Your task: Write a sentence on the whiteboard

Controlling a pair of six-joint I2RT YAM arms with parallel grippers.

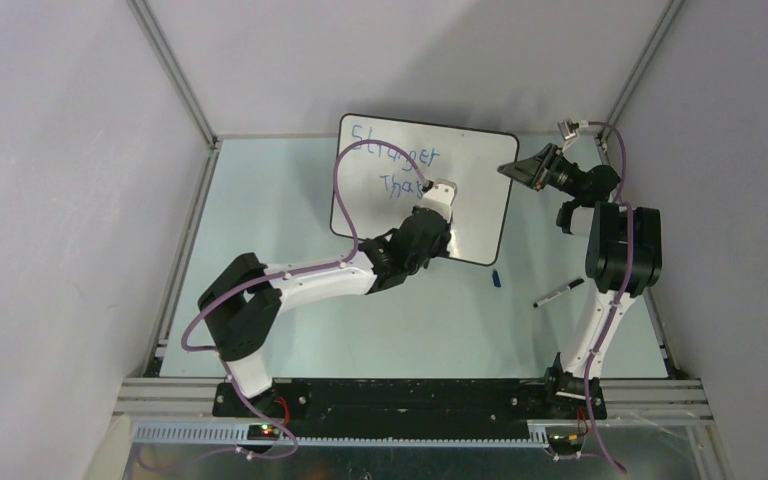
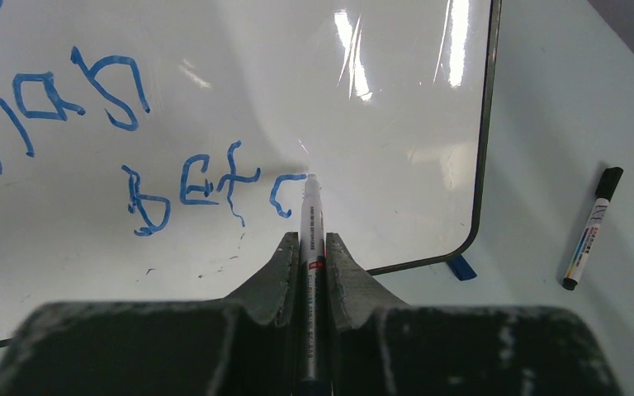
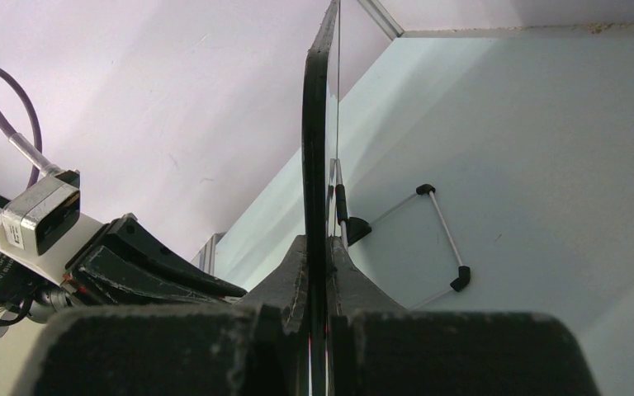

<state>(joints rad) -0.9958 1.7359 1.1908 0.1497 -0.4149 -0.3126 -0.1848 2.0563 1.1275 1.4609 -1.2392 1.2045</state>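
Pale table [image 1: 290,230] between grey walls fills my overhead view. The whiteboard [image 1: 475,175] sits at upper centre, with the sentence [image 1: 395,160] in blue down its left part. My left gripper [image 2: 311,247] is clamped on a marker [image 2: 310,214], whose tip is at the board beside the last letter of the lowest line. My right gripper [image 3: 318,260] pinches the board's right edge. 1 spare marker [image 1: 558,292] and 1 blue cap [image 1: 497,278] lie on the table below the board's lower right corner.
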